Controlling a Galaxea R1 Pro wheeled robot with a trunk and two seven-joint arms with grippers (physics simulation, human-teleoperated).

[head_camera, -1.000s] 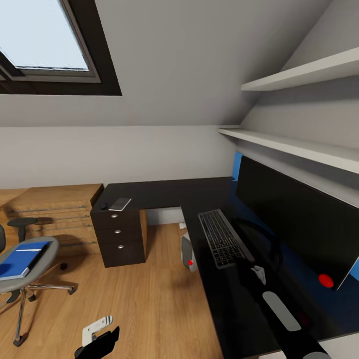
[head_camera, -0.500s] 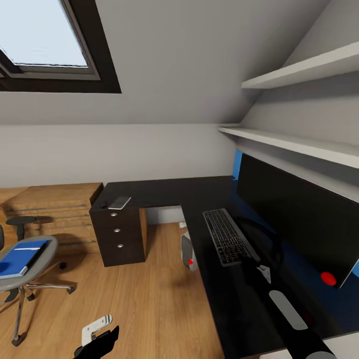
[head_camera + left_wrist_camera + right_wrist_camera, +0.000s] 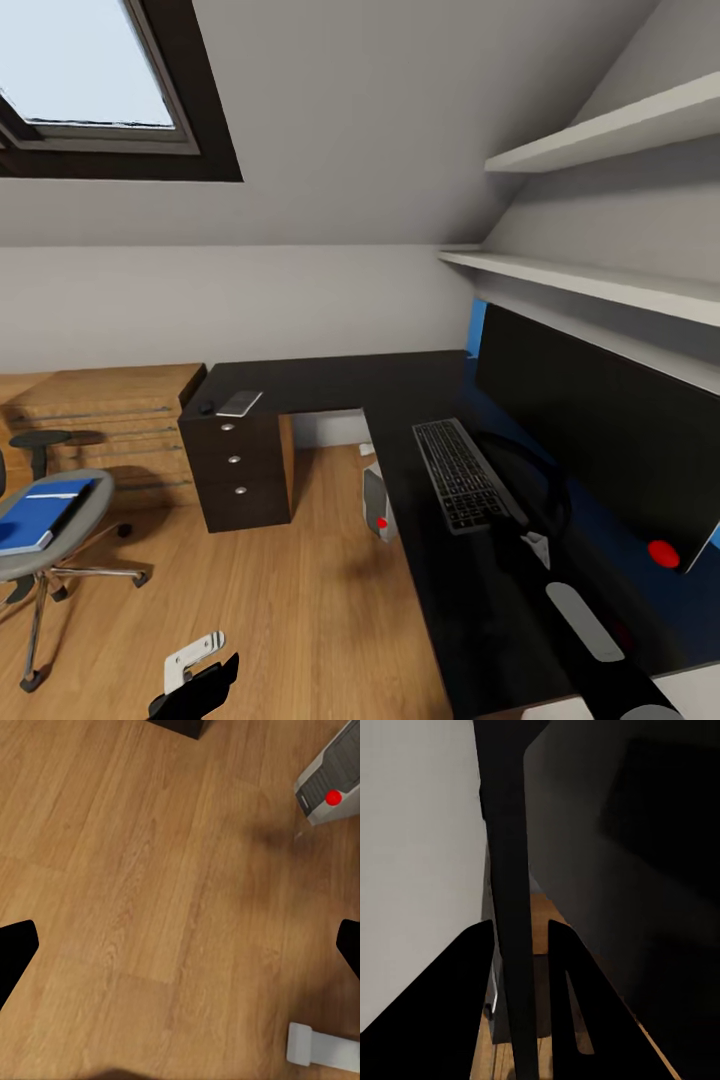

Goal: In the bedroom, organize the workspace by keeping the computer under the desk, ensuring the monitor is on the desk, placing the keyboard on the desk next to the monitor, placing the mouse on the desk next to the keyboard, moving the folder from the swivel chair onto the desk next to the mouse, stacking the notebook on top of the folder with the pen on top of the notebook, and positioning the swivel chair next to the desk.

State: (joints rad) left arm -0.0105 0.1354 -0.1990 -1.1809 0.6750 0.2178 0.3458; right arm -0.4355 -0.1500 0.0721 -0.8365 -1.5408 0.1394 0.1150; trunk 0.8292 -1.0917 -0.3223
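Observation:
The black desk (image 3: pixel 330 385) carries the wide monitor (image 3: pixel 590 440) along its right arm. In front of the monitor lies the keyboard (image 3: pixel 458 472), and my right gripper (image 3: pixel 507 520) (image 3: pixel 521 934) is shut on its near end. The right wrist view shows the thin slab between both fingers. The grey computer (image 3: pixel 376 503) (image 3: pixel 330 784) stands under the desk. At the left, the swivel chair (image 3: pixel 60 545) holds the blue folder (image 3: pixel 40 512). The notebook (image 3: pixel 240 403) lies on the drawer unit beside a small dark mouse (image 3: pixel 207 408). My left gripper (image 3: pixel 200 688) (image 3: pixel 180 945) hangs open over the floor.
A wooden dresser (image 3: pixel 110 400) lines the back wall at the left, with the swivel chair's black armrest (image 3: pixel 38 441) before it. Two white shelves (image 3: pixel 590 285) run above the monitor. Wood floor (image 3: pixel 280 600) stretches between chair and desk.
The keyboard has slid to the right, closer to the monitor, with my right gripper on it. The view has tilted slightly; the left arm has not moved.

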